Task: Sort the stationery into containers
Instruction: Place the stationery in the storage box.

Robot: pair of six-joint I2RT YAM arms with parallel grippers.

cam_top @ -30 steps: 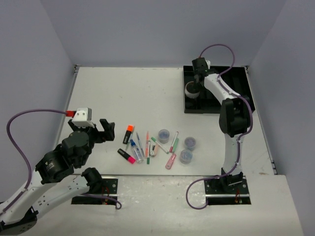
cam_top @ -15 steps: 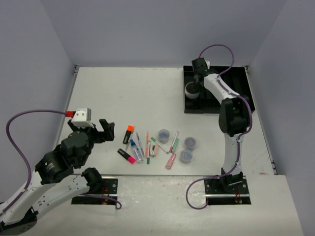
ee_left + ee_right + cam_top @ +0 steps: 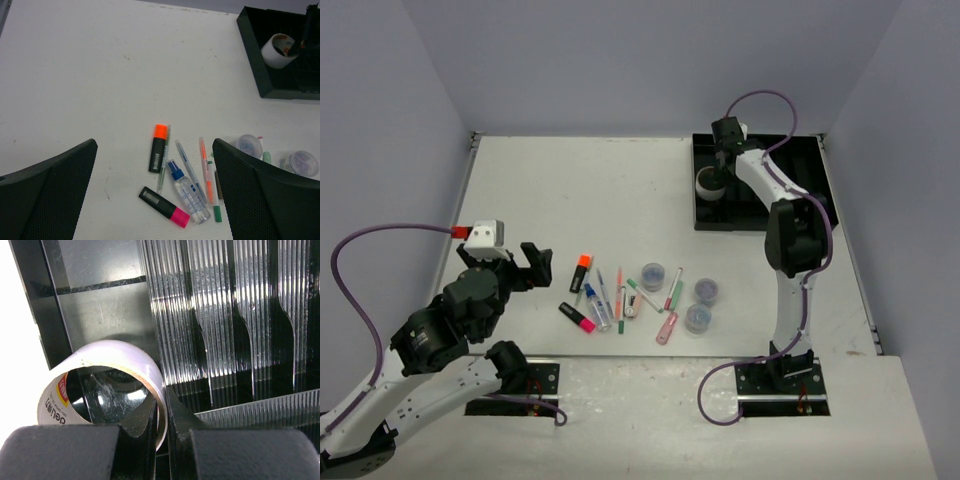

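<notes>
The black compartment tray (image 3: 798, 165) sits at the far right of the table. My right gripper (image 3: 720, 168) is shut on the wall of the tape roll (image 3: 709, 183) and holds it over the tray's left end; in the right wrist view the roll (image 3: 117, 357) hangs above the tray floor (image 3: 105, 270), one finger inside it and one outside. My left gripper (image 3: 510, 262) is open and empty, above the table left of the pile. The pile holds an orange highlighter (image 3: 159, 148), a pink highlighter (image 3: 164, 206), thin pens (image 3: 205, 167), a small spray bottle (image 3: 188, 191) and three tubs (image 3: 653, 274).
Grey walls close in the table on three sides. The tray's right part has narrow ribbed compartments (image 3: 235, 305). The tray also shows at the top right of the left wrist view (image 3: 250, 40).
</notes>
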